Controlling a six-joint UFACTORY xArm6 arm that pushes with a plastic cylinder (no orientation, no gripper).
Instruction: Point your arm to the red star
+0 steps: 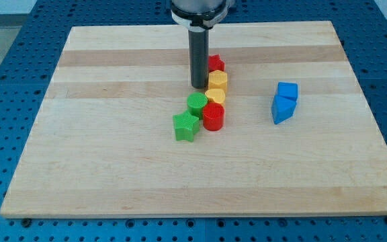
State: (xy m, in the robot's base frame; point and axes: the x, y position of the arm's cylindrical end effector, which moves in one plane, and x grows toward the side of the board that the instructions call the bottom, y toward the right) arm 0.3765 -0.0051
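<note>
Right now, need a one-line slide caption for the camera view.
My tip rests beside the red star block, left of a chain of yellow, green and red blocks on the wooden board; blue blocks sit apart.

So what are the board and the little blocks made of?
The board looks like pale wood: matt, with long grain stripes. The blocks, like the green star and red cylinder, look like plastic, probably printed: plain bright colours and faint ridges. My tip, beside them, is dark; material unclear.

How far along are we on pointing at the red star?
Nearly done: my tip has reached the central cluster and sits just to the view's left of the red star, which the rod partly hides. In hand: closing that last bit. Whether it touches the star or yellow block, I cannot tell.
</note>
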